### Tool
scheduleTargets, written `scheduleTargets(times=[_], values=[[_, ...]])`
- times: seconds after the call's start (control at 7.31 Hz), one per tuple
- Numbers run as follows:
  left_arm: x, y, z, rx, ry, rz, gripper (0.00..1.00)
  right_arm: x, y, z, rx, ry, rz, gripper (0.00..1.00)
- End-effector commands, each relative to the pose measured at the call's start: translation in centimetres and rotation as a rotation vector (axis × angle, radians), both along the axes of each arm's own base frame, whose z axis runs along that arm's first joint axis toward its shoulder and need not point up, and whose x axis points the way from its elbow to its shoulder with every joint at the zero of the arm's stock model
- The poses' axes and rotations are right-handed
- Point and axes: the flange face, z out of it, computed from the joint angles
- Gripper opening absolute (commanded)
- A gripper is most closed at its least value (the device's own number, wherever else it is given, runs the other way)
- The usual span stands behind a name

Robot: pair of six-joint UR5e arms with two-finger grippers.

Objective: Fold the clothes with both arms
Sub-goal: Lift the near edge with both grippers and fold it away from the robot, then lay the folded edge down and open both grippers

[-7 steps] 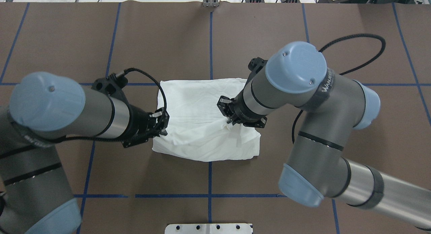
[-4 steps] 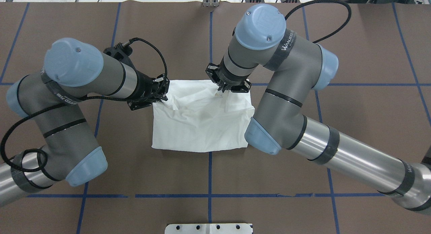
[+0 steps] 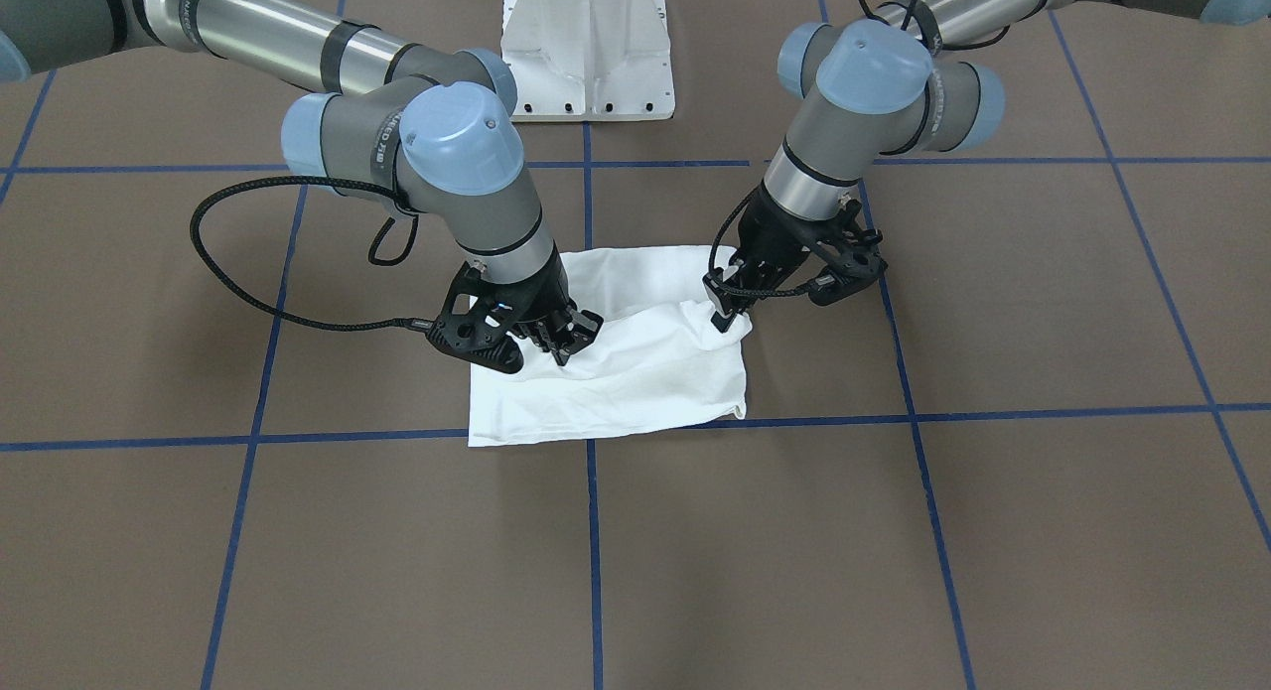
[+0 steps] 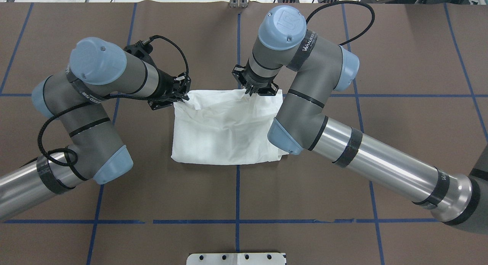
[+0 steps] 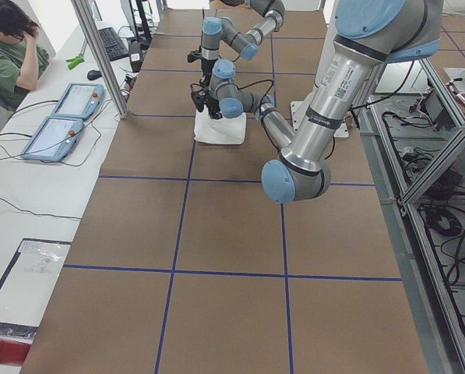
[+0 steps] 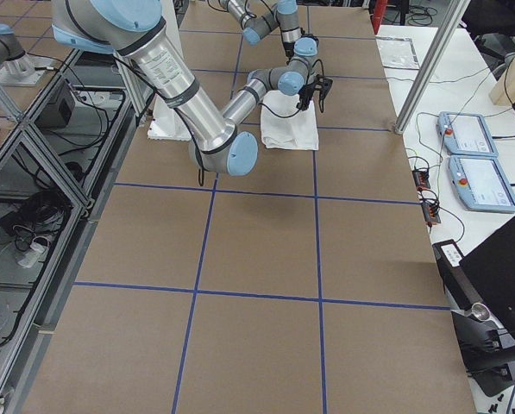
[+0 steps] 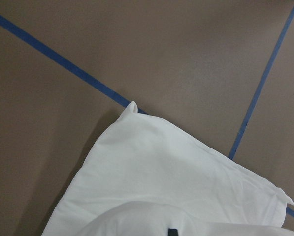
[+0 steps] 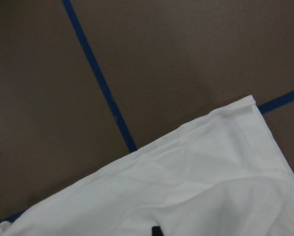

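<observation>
You see the left tool and the right tool both closed on pinches of the white shirt, at its far edge. The shirt lies folded on the brown worktop, spanning the gap between the tools and spreading from beneath them toward the robot's base.

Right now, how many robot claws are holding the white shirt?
2. The left gripper pinches the shirt at its far left corner; the right gripper pinches its far edge, right of the middle. No others are in view.
</observation>
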Motion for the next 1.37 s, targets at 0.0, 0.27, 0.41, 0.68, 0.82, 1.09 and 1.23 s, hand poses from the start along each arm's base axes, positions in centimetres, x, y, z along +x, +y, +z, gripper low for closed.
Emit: scheduleTargets(times=[0.0, 0.27, 0.41, 0.68, 0.82, 1.09, 1.23], values=[[-0.7, -1.1, 0.1, 0.008, 0.002, -0.020, 0.69, -0.3, -0.2, 0.4, -0.004, 0.006, -0.003, 0.99], [-1.5, -2.7, 0.8, 0.054, -0.033, -0.016, 1.00, -0.3, -0.3, 0.1, -0.001, 0.001, 0.000, 1.00], [-1.9, -3.5, 1.5, 0.046, -0.045, -0.027, 1.00, 0.0, -0.6, -0.2, 0.010, -0.016, 0.006, 0.99], [-3.6, -4.8, 1.6, 0.050, -0.058, -0.042, 1.00, -1.0, 0.4, -0.3, 0.015, -0.014, -0.011, 0.99], [-4.7, -5.3, 1.7, 0.082, -0.070, -0.004, 1.00, -2.6, 1.6, 0.3, 0.017, 0.000, -0.036, 0.99], [-7.1, -6.5, 2.2, 0.089, -0.066, 0.012, 1.00, -6.4, 3.8, 2.2, 0.079, 0.070, -0.088, 0.99], [-7.3, -6.5, 2.7, 0.099, -0.077, 0.018, 1.00, -7.1, 3.3, 3.5, 0.113, 0.106, -0.130, 0.99]])
